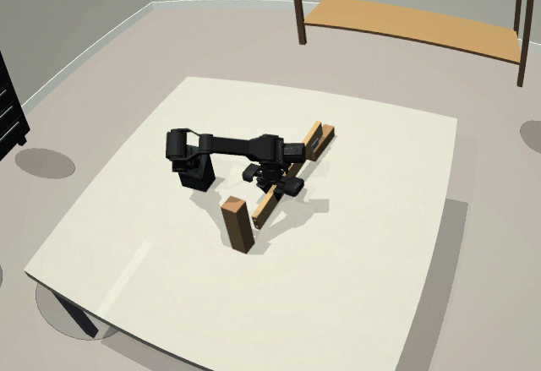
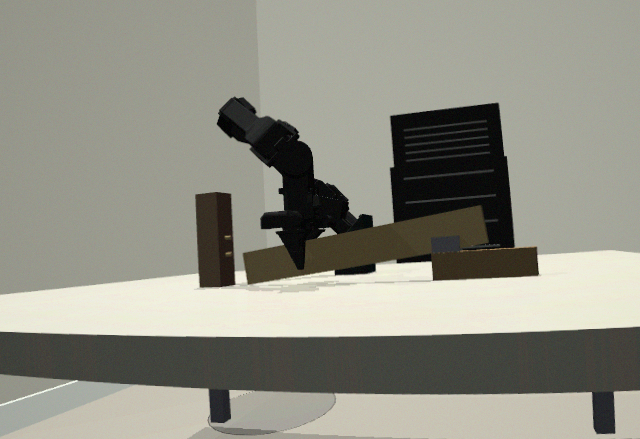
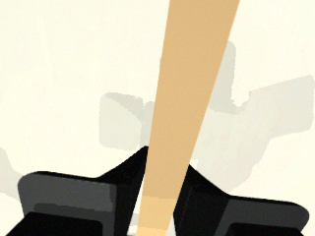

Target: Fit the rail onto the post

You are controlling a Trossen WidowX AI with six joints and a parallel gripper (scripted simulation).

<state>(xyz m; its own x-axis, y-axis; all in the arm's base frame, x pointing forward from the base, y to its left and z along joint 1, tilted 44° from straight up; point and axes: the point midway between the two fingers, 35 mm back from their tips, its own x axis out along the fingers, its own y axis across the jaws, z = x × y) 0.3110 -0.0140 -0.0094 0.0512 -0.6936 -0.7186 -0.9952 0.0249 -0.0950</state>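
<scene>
The long wooden rail [image 1: 265, 209] [image 2: 361, 248] [image 3: 192, 74] slopes, its near end low at the table and its far end raised at the grey bracket [image 1: 314, 143] [image 2: 445, 243] on the footboard block [image 1: 324, 145] [image 2: 485, 264]. The short post [image 1: 237, 229] [image 2: 211, 240] stands upright, a small gap from the rail's near end. Its two pegs, the upper peg [image 2: 227, 236] and the lower peg [image 2: 228, 254], face the rail and are outside it. My gripper [image 1: 270, 191] [image 2: 300, 264] [image 3: 157, 151] is shut on the rail, nearer the post than the block, with a finger on each side. How deep the far end sits in the bracket is unclear.
The arm's base [image 1: 196, 172] stands on the white table [image 1: 349, 236] [image 2: 361, 310], on the other side of the rail from the exterior view. A black drawer cabinet [image 2: 447, 181] and a wooden shelf [image 1: 410, 28] stand beyond the table.
</scene>
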